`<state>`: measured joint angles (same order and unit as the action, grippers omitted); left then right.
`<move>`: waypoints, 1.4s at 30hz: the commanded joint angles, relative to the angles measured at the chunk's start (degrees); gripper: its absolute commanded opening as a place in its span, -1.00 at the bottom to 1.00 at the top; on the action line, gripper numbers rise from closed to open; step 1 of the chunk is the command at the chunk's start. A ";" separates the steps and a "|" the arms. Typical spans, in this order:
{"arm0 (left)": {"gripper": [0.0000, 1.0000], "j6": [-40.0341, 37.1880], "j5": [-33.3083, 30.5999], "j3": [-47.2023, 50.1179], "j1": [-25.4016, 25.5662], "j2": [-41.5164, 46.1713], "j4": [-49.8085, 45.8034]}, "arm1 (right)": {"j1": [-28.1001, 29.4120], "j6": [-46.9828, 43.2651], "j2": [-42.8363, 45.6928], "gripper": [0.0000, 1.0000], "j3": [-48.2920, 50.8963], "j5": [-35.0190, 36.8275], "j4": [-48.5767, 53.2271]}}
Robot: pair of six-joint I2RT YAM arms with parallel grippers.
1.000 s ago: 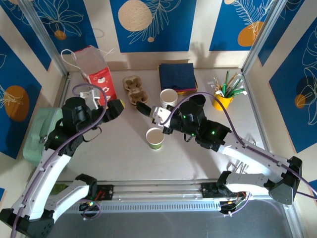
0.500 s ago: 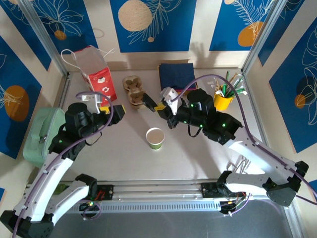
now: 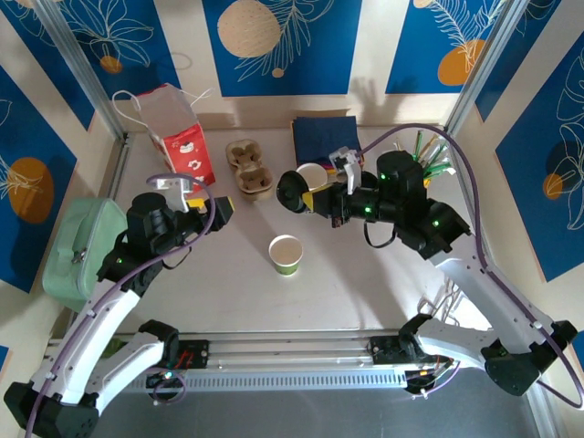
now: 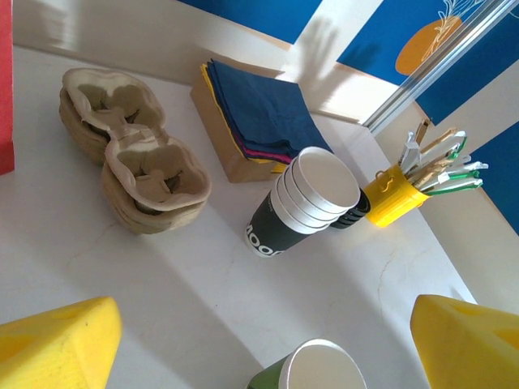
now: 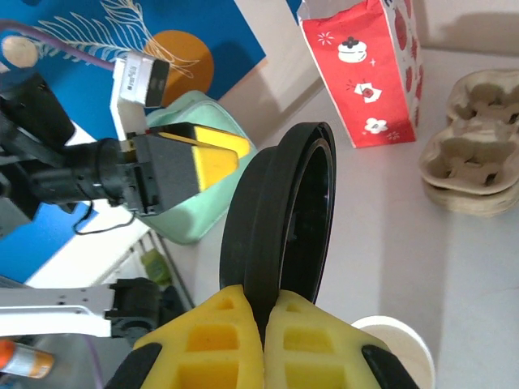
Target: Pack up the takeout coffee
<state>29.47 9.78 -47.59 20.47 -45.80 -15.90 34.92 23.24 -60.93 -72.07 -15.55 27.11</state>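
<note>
A single paper cup [image 3: 286,255], white inside with a green side, stands lidless at mid-table; its rim also shows in the left wrist view [image 4: 324,373] and the right wrist view [image 5: 397,340]. A lidded cup is out of view. My right gripper [image 3: 315,197] [image 5: 265,304] is shut on the rim of a round black lid [image 3: 292,192] [image 5: 280,211], held on edge above the table, behind the cup. My left gripper [image 3: 217,206] [image 4: 263,344] hangs open to the cup's left with nothing between its yellow fingers [image 4: 57,340].
A stack of lidless cups [image 3: 310,175] [image 4: 312,198] and stacked pulp carriers [image 3: 248,167] [image 4: 134,154] stand at the back. Navy napkins [image 3: 326,139], a yellow stick holder [image 3: 411,178], a red paper bag [image 3: 178,137] [image 5: 365,73] and a mint case [image 3: 78,246] line the edges.
The right arm pulled back to the right with the lid and turned its wrist, so the lid now stands on edge. The left gripper shifted slightly toward the near side.
</note>
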 commanded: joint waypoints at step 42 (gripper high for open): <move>0.84 3.39 -0.46 5.36 -0.52 -2.06 3.58 | -6.22 37.26 0.61 -1.00 27.06 -23.81 -15.54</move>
<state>32.08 9.32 -43.09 20.47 -48.16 -13.69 28.08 59.18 -59.61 -45.78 -36.84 13.89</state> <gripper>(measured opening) 0.918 0.043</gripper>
